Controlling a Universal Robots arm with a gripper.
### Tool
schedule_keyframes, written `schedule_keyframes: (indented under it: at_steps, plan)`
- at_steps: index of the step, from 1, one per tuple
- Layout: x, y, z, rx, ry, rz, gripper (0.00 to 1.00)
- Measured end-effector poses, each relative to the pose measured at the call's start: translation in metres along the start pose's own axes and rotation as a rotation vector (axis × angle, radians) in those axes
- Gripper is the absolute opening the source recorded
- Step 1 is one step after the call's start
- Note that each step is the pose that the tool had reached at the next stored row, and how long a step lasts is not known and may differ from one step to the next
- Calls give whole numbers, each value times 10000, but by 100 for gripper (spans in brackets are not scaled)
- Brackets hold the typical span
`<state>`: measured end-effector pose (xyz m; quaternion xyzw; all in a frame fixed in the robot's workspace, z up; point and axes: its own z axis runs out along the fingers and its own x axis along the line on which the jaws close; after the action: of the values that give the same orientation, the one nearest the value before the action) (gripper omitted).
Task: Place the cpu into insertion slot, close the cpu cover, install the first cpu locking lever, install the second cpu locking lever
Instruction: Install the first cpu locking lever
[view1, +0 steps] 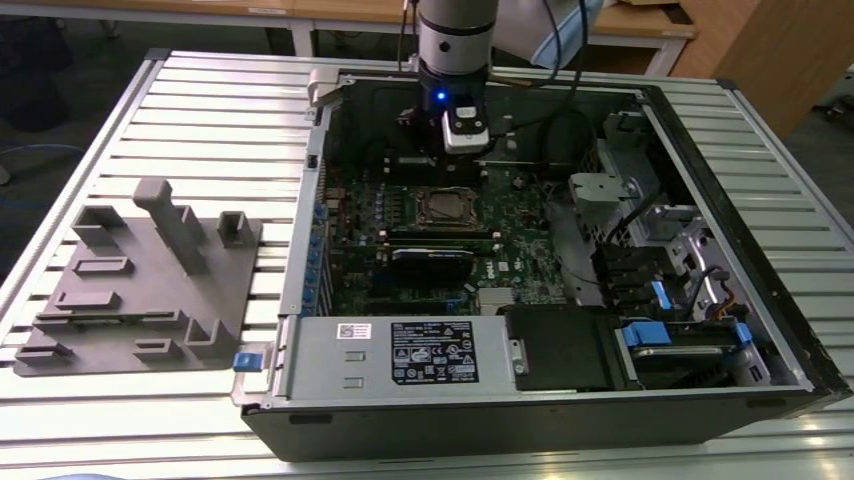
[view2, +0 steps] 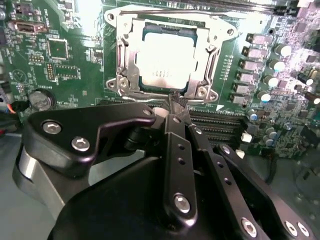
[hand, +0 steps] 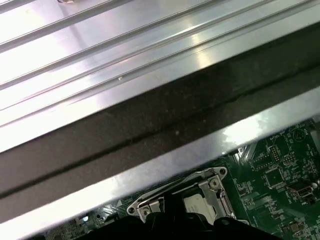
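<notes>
Cpu (view2: 164, 59): seated in slot (view2: 131, 70) on the green board, cover (view2: 207, 62) lying down over it with the chip showing through its window. Hand (view2: 176, 104): fingertips pressed together, grasping nothing visible, poised just at the cover's near edge. Risk: a tip skidding off the thin metal onto nearby board parts, or a lever left unlatched.

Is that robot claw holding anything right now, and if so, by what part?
It cannot be told. The gripper sits at the edge of the cpu cover, closed over the cpu, but no grasp is visible.
</notes>
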<state>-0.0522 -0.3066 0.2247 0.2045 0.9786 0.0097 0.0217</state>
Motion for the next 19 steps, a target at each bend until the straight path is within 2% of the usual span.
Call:
schedule_keyframes:
  at_steps: [4, 6, 19]
  plan:
    - [-5, 1, -4, -2, 1, -26, 11]
    - [-14, 5, -2, -6, 6, -169, 11]
    - [-23, 8, 33, -79, 57, -2043, 11]
